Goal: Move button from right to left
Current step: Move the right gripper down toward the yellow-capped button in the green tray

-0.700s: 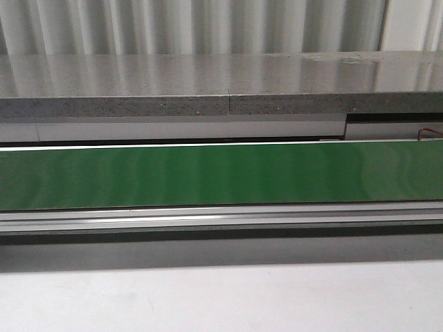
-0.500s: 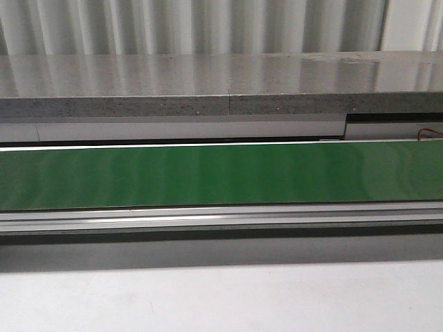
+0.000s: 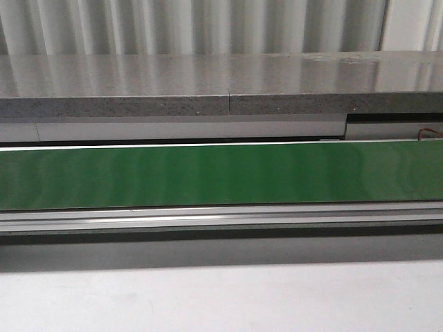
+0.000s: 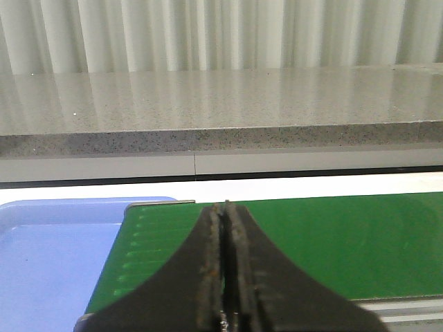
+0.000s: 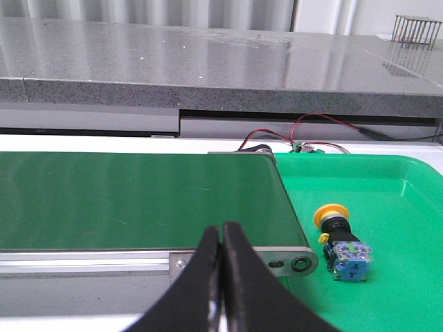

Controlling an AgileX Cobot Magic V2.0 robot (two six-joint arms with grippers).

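The button [image 5: 340, 242], with a yellow-orange cap, black collar and blue-grey rear body, lies on its side in a green tray [image 5: 387, 207], seen only in the right wrist view. My right gripper [image 5: 221, 228] is shut and empty, over the near rail of the green belt [image 5: 138, 197], well apart from the button. My left gripper [image 4: 223, 206] is shut and empty over the belt's other end [image 4: 332, 235], beside a blue tray [image 4: 48, 256]. Neither gripper nor the button shows in the front view.
The green conveyor belt [image 3: 221, 173] runs across the front view with a metal rail [image 3: 221, 218] before it and a grey stone ledge [image 3: 221, 83] behind. Red and black wires [image 5: 297, 131] lie behind the green tray. White tabletop [image 3: 221, 297] lies near me.
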